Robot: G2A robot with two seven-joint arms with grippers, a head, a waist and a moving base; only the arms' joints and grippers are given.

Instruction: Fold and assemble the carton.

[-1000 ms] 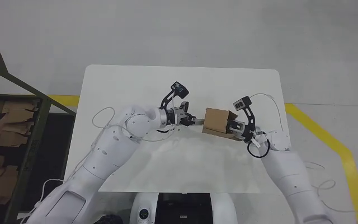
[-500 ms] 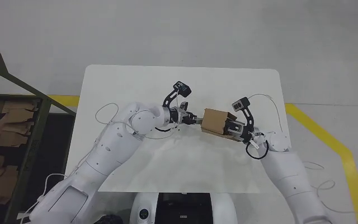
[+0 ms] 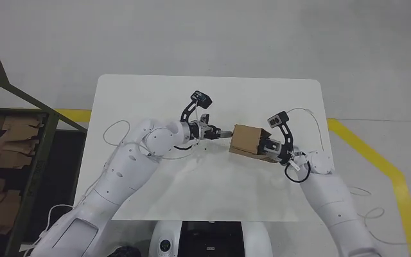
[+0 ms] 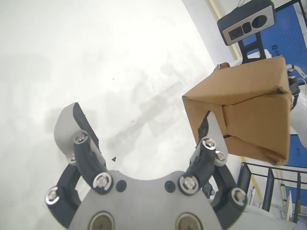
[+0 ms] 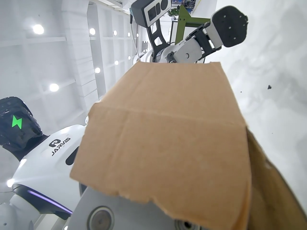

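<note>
My left gripper [image 3: 218, 133] has crept a little away from the robot's body over the last second, its wrist rolling slightly, while the carton [image 3: 247, 138] has hardly budged. The left jaws stand wide apart with nothing between them. One fingertip [image 4: 211, 125] rests against the carton's folded end, right by the seam where the flaps meet, and the other finger hangs free out to the side over the white table [image 3: 160, 96].

The carton sits directly ahead of that gripper, and its far, open end is at the right gripper [image 3: 271, 148]. Cardboard covers the right gripper from its own wrist camera, so I cannot tell whether it is clamped or merely cradling the box.

I judge the carton to be light, thin corrugated board. It looks stiff across its panels, springy at the creases, and easy to crush or tear at raw edges. One flap edge near the right gripper already looks ragged. I would hold it by a side wall near a corner, where the board is strongest. On the closed flaps I would push flat near the fold lines rather than poke mid-panel, since the box would skate away under any hard shove.
</note>
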